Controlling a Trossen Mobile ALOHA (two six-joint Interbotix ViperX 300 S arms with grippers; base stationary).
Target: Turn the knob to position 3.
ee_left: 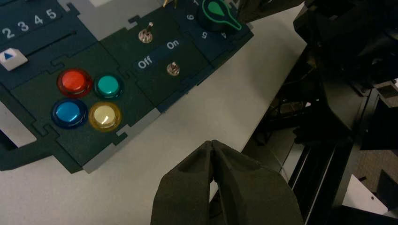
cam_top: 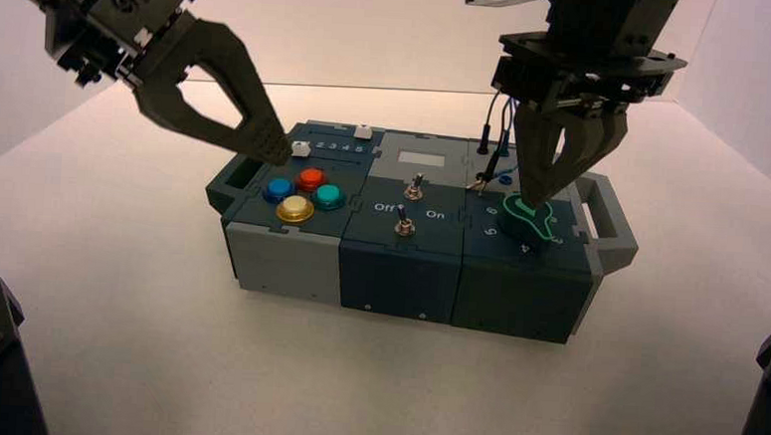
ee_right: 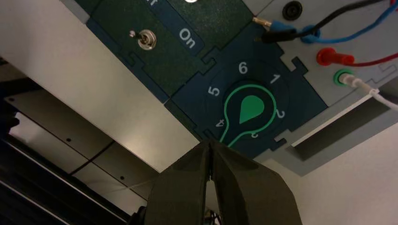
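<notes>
1. Currently, right gripper point(cam_top: 534, 198) is over the near right part of the box point(cam_top: 399, 268), right at the knob. Fingers pressed together; cannot tell if they touch it.
2. Knob point(ee_right: 251, 108): dark green, teal outline, on the box's near right panel. Pointed tip faces between numeral 3 point(ee_right: 254, 135) and numeral 4 point(ee_right: 219, 123), so not squarely on 3.
3. Left gripper point(cam_top: 277, 152) hangs above the box's left part, off to the left of the knob. Fingers pressed together, nothing between them.
4. Near left panel: red button point(ee_left: 74, 81), blue button point(ee_left: 69, 112), green button point(ee_left: 108, 86), yellow button point(ee_left: 104, 116).
5. Middle: two metal toggle switches point(cam_top: 404, 225), one nearer than the other, with Off and On lettering.
6. Far left: two white sliders point(cam_top: 363, 133). Far right: wires point(ee_right: 363, 36), black, blue, red, white.
7. Box sits on the desk point(cam_top: 333, 374), turned slightly.
</notes>
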